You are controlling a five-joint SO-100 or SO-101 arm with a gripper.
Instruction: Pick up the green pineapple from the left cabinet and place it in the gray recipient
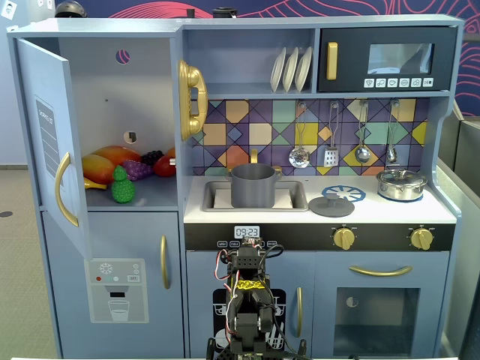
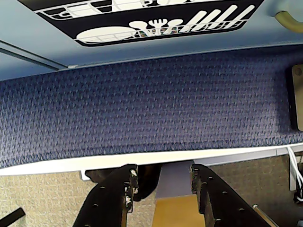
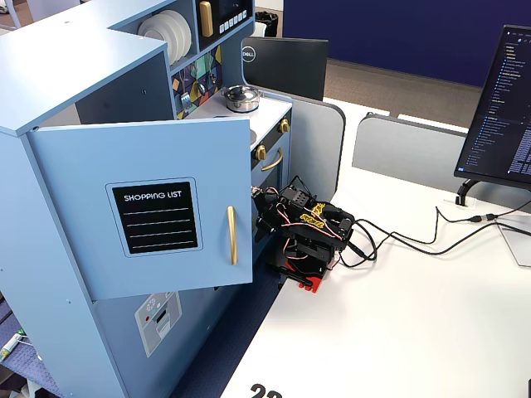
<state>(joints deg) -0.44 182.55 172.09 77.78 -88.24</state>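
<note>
While the arm (image 1: 250, 304) sits folded low at the foot of the toy kitchen, I record it compact and drawn in on itself, with its wiring bunched on top in a fixed view and its red base clamped at the desk (image 3: 398, 332) edge in the other. From the wrist view, the end effector (image 2: 161, 182) points down toward a strip of dark blue carpet (image 2: 142, 104) below the kitchen's lower front panel; its two black fingers stand apart with nothing between them, so I log it as released and empty. I find the green pineapple (image 1: 122, 187) on the shelf of the left cabinet (image 1: 120, 90), upright, at the front of a pile of toy fruit, with the yellow-orange mango (image 1: 97, 168) just behind it to the left and the purple grapes (image 1: 138, 168) just behind to the right. The cabinet door (image 1: 49, 142) hangs open, swung toward the left of that fixed view. The gray recipient (image 1: 253, 186) stands in the sink at the centre of the counter, with a flat gray lid (image 1: 331, 205) lying beside it to the right and a silver lidded pot (image 1: 401, 184) farther right. The pineapple lies well above the end effector and off to its left in that fixed view, well apart from it; the recipient is almost straight above the arm.
</note>
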